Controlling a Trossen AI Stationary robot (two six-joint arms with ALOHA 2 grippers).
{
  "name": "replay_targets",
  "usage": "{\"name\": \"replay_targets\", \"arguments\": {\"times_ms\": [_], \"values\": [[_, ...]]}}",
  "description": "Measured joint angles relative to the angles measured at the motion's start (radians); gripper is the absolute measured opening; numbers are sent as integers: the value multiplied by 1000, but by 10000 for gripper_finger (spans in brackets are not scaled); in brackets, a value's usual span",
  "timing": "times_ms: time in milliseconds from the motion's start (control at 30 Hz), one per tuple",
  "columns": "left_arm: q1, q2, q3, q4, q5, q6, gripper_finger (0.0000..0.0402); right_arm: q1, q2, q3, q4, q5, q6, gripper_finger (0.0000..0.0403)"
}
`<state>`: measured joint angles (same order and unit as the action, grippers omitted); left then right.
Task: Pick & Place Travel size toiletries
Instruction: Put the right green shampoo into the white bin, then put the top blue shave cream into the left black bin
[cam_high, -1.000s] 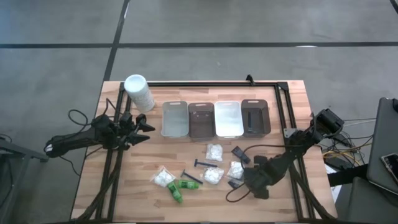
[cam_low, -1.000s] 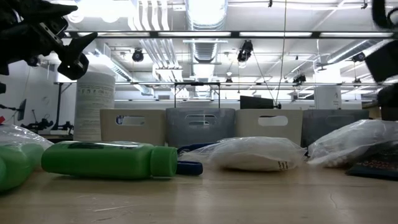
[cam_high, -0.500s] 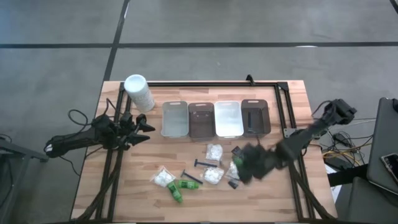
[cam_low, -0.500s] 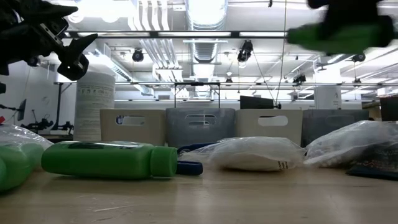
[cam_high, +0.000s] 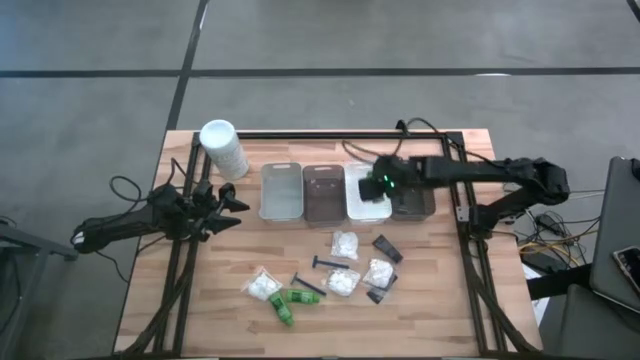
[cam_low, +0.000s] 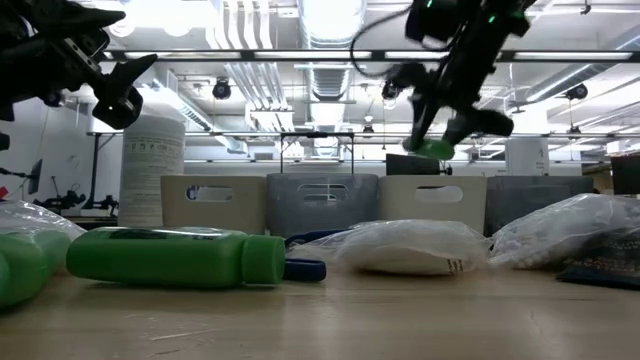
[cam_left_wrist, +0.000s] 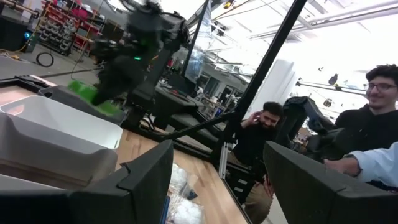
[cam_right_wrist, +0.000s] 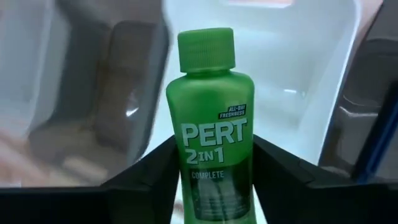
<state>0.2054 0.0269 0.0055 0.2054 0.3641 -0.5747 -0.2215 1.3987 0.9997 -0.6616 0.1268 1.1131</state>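
Since a second ago the right arm has swung from the near right part of the table, beside the packets, up and across to the row of trays, carrying a green bottle (cam_right_wrist: 208, 118) with it.

Nearest the table's front edge, two more green bottles (cam_high: 287, 303) lie on their sides among the clear packets of white puffs (cam_high: 264, 285), a thin dark stick (cam_high: 308, 283) and small flat black pieces (cam_high: 387, 247), all well apart from either gripper.

Farther back, the right gripper (cam_high: 378, 186) hangs over the white tray (cam_high: 366, 166), third in the row, its fingers pinching the bottle by its lower body so the cap points out over the tray's floor. In the low view the bottle sits well above the tray rims. To finish the step well, the arm would likely need to come lower and centre the bottle over the white tray, away from the brown tray (cam_high: 411, 170) beside it, before letting go, so the bottle does not bounce or roll over the wall.

Off to the left, the left gripper (cam_high: 228, 205) waits in the air with fingers spread, holding nothing, near the tall white container (cam_high: 223, 148).
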Motion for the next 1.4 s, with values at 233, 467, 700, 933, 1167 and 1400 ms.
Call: {"name": "replay_targets", "arguments": {"times_ms": [233, 467, 700, 933, 1167, 1400], "values": [[0, 0, 0, 0, 0, -7, 257, -3, 85, 3, -1, -23, 9, 243], [0, 0, 0, 0, 0, -3, 257, 137, 54, 16, 2, 7, -30, 297], [0, 0, 0, 0, 0, -2, 257, 370, 27, 50, -95, 40, 76, 319], [0, 0, 0, 1, 0, -2, 257, 575, 41, 39, -250, 82, 324, 319], [-1, 0, 8, 9, 0, -155, 257, 700, 42, 12, -279, 82, 515, 301], [0, 0, 15, 56, -63, -449, 257, 749, 42, 12, -276, 82, 573, 292]]}}
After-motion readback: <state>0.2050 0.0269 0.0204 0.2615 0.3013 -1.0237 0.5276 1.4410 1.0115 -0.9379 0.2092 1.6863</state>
